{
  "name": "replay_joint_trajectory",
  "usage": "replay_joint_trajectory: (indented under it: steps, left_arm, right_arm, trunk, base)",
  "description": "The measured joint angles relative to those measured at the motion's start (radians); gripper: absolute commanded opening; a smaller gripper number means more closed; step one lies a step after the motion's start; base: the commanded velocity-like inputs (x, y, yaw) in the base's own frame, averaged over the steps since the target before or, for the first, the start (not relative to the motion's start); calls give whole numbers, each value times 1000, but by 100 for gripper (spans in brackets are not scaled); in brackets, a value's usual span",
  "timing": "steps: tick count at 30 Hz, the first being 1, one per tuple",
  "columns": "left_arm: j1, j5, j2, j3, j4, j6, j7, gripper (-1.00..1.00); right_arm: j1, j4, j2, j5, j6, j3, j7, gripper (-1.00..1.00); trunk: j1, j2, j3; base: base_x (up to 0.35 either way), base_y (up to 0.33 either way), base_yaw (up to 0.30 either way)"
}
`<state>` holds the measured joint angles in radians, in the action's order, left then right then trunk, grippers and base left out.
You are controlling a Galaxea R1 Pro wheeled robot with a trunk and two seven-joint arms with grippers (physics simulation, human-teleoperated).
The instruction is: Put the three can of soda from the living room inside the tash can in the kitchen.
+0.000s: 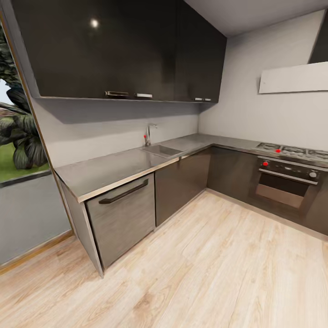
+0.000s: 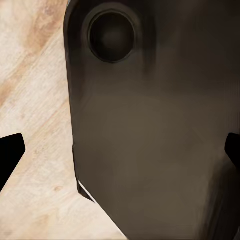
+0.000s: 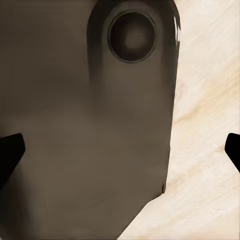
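Observation:
I am looking into the kitchen (image 1: pixel 182 150), with its glossy black upper cabinets (image 1: pixel 118 50) and an L-shaped steel countertop (image 1: pixel 114 168). The cans of soda and the tash can are out of view. In the left wrist view my left gripper (image 2: pixel 121 152) is open, its dark fingertips (image 2: pixel 11 152) far apart at the frame's edges. Behind it are a dark rounded panel of the robot (image 2: pixel 150 125) and pale plank floor. My right gripper (image 3: pixel 121 149) is open too, over a like dark panel (image 3: pixel 90 125). Nothing sits between either pair of fingers.
A sink (image 1: pixel 160 150) with a tap (image 1: pixel 149 134) is set in the counter near the corner. An oven with a red knob and a grey one stands at right under a hob (image 1: pixel 291 151). A steel-fronted appliance (image 1: pixel 122 218) ends the counter at left, beside a window (image 1: pixel 18 127). Pale wood floor (image 1: pixel 205 264) lies in front.

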<state>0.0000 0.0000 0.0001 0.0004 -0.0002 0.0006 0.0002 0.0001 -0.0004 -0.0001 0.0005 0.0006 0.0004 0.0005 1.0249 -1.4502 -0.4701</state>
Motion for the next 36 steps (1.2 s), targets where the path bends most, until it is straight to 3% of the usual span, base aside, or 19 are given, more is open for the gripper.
replay_joint_trajectory:
  steps: [17,32,36]
  left_arm:
    - [-20,0,2,7,-1,93,2,100]
    - [-20,0,2,7,-1,92,2,100]
    - [-21,1,3,7,-5,70,1,100]
  right_arm:
    - [0,-4,-1,7,35,6,12,100]
    - [0,-4,-1,7,35,6,12,100]
    - [-6,-7,-16,5,17,16,11,100]
  trunk:
    - [0,0,0]
    - [0,0,0]
    - [0,0,0]
  base:
    - [0,0,0]
    - [0,0,0]
    - [0,0,0]
